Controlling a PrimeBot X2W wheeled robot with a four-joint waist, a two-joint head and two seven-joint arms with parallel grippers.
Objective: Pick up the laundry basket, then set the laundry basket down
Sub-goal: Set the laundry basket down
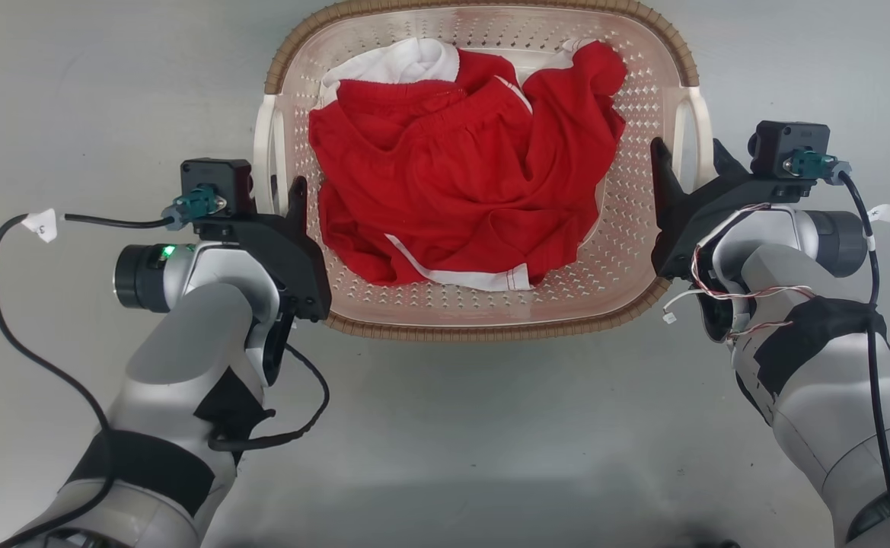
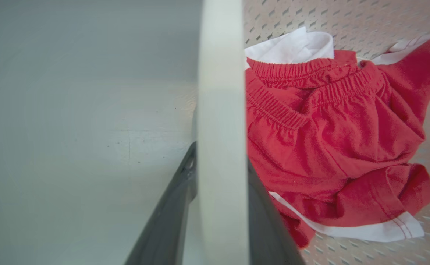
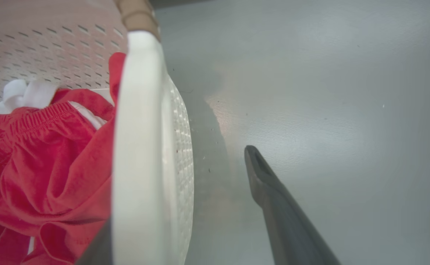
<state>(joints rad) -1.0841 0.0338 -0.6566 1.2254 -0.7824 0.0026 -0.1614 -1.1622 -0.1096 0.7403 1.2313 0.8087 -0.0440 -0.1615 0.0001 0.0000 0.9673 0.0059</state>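
The laundry basket (image 1: 490, 329) sits on the grey floor at the top middle of the head view, pale pink with a brown woven rim. My left gripper (image 1: 281, 192) has its two fingers on both sides of the white left handle (image 2: 220, 110), partly open. My right gripper (image 1: 688, 156) straddles the white right handle (image 3: 137, 147) and is open. Its outer finger (image 3: 262, 176) stands clear of the handle over the floor, and its inner finger is mostly hidden behind the handle.
Red shorts with white trim (image 1: 460, 167) and a white garment (image 1: 406, 61) lie loose in the basket. Plain grey floor (image 1: 475, 434) surrounds the basket on all sides. Cables hang from both wrists.
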